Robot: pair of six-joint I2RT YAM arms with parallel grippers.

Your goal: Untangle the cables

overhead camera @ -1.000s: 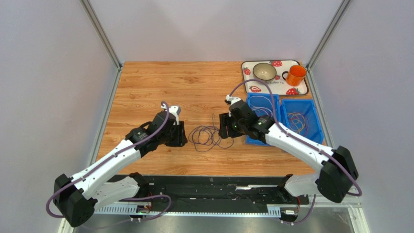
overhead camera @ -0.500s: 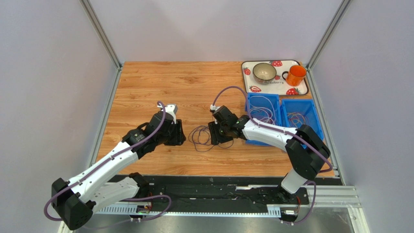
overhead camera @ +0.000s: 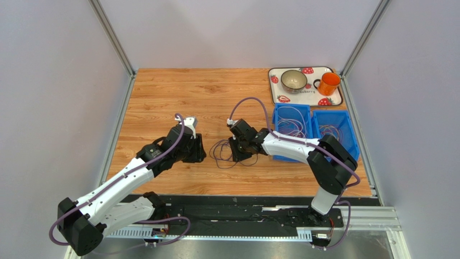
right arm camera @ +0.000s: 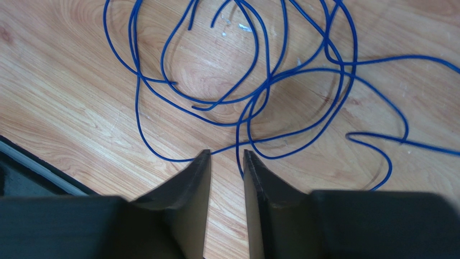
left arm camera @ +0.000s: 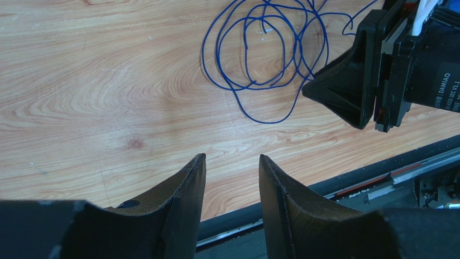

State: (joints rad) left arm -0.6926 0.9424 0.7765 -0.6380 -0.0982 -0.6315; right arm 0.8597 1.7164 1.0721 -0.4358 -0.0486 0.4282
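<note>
change: right gripper (right arm camera: 225, 154) sliding left onto the cable (overhead camera: 220, 152) since earlier, its gap narrowing, one strand lying at its tips | left gripper (left arm camera: 231, 157) staying half-wide, gripping nothing | cable: thin glossy blue loops lying mid-frame on wood-grain table (overhead camera: 178, 91)

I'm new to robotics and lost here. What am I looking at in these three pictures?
Two white-and-black robot arms, the left arm and the right arm, stand at a wooden table. The wide picture is from a camera above; the two close-ups come from a camera on each wrist, looking past its jaws. Between the arms lies a tangled blue wire. Two blue plastic bins hold more wires; a strawberry-patterned tray carries a pale round bowl and an orange mug. Both pairs of jaws stand apart, holding nothing.
</note>
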